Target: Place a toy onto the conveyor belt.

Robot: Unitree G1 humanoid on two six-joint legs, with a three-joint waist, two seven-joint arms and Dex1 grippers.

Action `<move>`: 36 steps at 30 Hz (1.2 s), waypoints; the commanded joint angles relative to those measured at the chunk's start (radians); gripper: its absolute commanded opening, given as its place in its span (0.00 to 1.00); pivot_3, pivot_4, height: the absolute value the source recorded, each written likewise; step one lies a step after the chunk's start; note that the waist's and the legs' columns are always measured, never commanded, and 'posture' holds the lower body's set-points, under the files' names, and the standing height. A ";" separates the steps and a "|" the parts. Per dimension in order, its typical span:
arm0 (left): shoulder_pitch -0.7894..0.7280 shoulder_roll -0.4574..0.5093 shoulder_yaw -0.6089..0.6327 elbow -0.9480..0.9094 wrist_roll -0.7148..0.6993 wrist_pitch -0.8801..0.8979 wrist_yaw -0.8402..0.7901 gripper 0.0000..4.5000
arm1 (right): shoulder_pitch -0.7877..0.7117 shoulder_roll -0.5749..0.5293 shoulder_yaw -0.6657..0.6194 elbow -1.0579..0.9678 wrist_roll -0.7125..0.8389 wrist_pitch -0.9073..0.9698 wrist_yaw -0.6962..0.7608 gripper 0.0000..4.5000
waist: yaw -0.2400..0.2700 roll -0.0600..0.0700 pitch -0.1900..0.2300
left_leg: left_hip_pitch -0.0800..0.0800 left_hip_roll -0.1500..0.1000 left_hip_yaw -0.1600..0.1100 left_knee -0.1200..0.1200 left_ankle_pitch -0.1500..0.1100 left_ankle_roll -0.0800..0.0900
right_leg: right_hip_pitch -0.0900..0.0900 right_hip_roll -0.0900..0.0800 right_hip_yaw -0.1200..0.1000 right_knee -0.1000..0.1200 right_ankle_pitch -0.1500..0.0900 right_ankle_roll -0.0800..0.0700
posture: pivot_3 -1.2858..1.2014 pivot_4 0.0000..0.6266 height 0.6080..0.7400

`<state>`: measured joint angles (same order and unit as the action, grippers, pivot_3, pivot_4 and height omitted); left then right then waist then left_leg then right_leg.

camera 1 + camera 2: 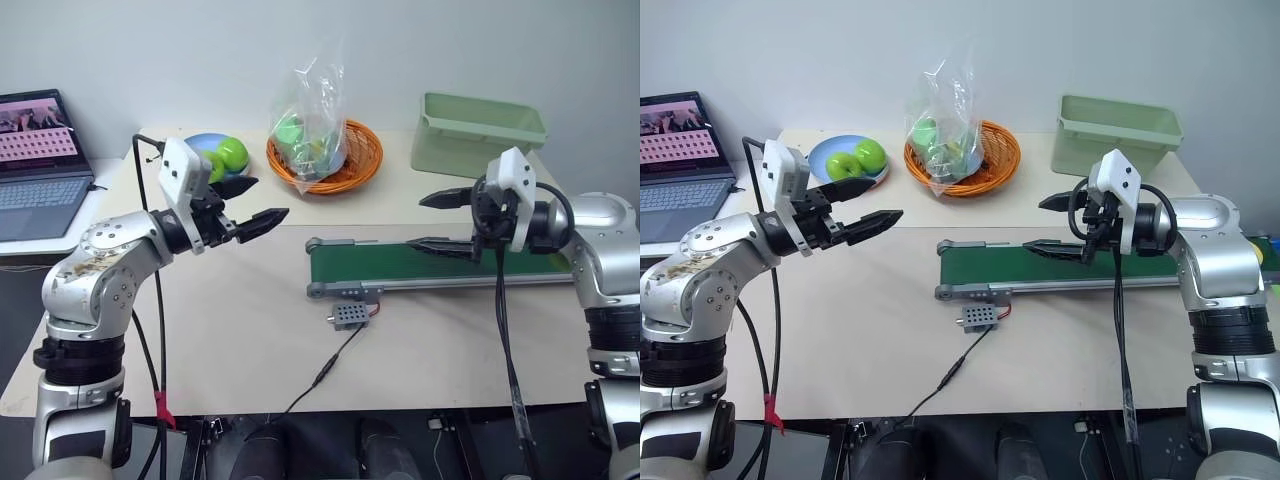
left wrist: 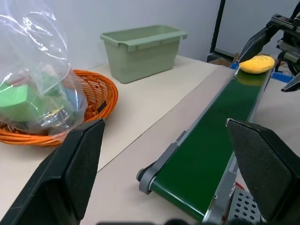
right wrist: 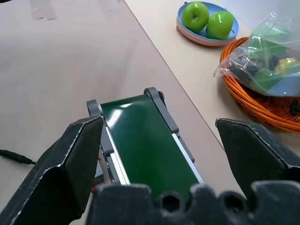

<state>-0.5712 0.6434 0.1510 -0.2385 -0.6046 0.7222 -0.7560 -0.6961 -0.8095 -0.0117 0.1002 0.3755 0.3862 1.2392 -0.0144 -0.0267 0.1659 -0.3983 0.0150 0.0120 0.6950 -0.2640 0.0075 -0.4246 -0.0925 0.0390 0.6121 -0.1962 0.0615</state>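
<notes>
Both my left gripper (image 1: 868,203) and right gripper (image 1: 1048,225) hang wide open, holding nothing; toy (image 2: 254,64) lies on the conveyor belt's (image 1: 1060,262) far right end

an orange wicker basket (image 1: 345,165) holding a clear plastic bag (image 1: 312,110) sits at the desk's far edge, between a blue plate (image 1: 830,160) of two green apples (image 1: 858,159) and a pale green bin (image 1: 478,132). a small grey box (image 1: 349,316) with a black cable lies nearer the front edge, and an open laptop (image 1: 38,165) stands off the left edge.
</notes>
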 commanded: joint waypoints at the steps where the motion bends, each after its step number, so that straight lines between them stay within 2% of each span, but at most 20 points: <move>1: -0.027 0.016 0.019 -0.008 -0.019 -0.009 -0.016 0.98 | -0.029 -0.002 -0.017 -0.010 0.002 -0.024 -0.002 1.00 | 0.000 0.000 0.000 | 0.000 0.000 0.000 0.000 0.000 0.000 | 0.000 0.000 0.000 0.000 0.000 0.000 | 0.52 0.24 1.00; 12: -0.055 0.022 0.012 0.008 -0.026 -0.007 -0.037 0.98 | -0.072 0.005 -0.008 0.044 -0.008 -0.050 0.011 1.00 | 0.001 0.000 0.000 | -0.001 0.000 0.000 0.000 0.000 0.000 | 0.000 0.000 0.000 0.000 0.000 0.000 | 0.52 0.24 1.00; 36: 0.029 0.019 0.051 -0.057 -0.046 0.027 0.060 0.98 | -0.083 0.026 -0.001 0.062 -0.019 -0.065 0.014 1.00 | 0.001 0.000 0.000 | 0.000 0.000 0.000 0.000 0.000 0.000 | 0.000 0.000 0.000 0.000 0.000 0.000 | 0.52 0.24 1.00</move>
<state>-0.5394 0.6508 0.1770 -0.2553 -0.6316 0.7462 -0.7005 -0.7496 -0.7809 -0.0010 0.1700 0.3567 0.3492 1.2513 -0.0136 -0.0267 0.1659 -0.3986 0.0151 0.0119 0.6947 -0.2640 0.0074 -0.4248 -0.0924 0.0389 0.6119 -0.1962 0.0615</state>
